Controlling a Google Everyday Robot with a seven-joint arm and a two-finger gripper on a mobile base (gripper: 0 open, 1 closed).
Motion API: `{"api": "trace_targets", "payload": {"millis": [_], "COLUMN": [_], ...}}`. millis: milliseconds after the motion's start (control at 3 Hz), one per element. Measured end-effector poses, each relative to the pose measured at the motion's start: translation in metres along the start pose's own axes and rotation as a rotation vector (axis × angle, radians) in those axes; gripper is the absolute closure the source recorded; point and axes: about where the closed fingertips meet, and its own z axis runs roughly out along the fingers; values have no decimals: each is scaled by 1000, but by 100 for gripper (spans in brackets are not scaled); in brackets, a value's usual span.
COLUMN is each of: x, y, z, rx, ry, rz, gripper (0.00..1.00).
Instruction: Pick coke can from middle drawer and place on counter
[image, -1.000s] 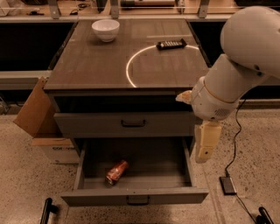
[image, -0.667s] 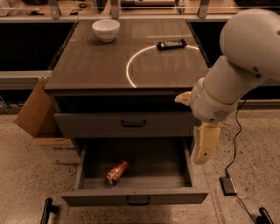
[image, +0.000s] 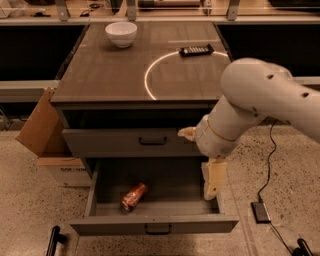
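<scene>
The coke can lies on its side on the floor of the open middle drawer, towards its left front. My gripper hangs pointing down over the drawer's right end, well to the right of the can and apart from it. My big white arm comes in from the right and hides the counter's right front corner. The counter bears a bright white arc line.
A white bowl and a black-wrapped snack bar sit at the back of the counter. The drawer above is shut. A cardboard box stands left of the cabinet. A black adapter with a cable lies on the floor to the right.
My arm and gripper have moved left and down, from beside the cabinet's right side to over the right end of the open drawer. The can has not moved.
</scene>
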Motion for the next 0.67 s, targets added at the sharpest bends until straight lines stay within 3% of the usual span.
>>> {"api": "trace_targets", "payload": {"millis": [333,667], "x": [-2,-5], "y": [-4,-2], "z": [50,117], "rx": [-32,-112], "ry": [-35,-151], "rz": [-74,-114], "gripper": [0,0]}}
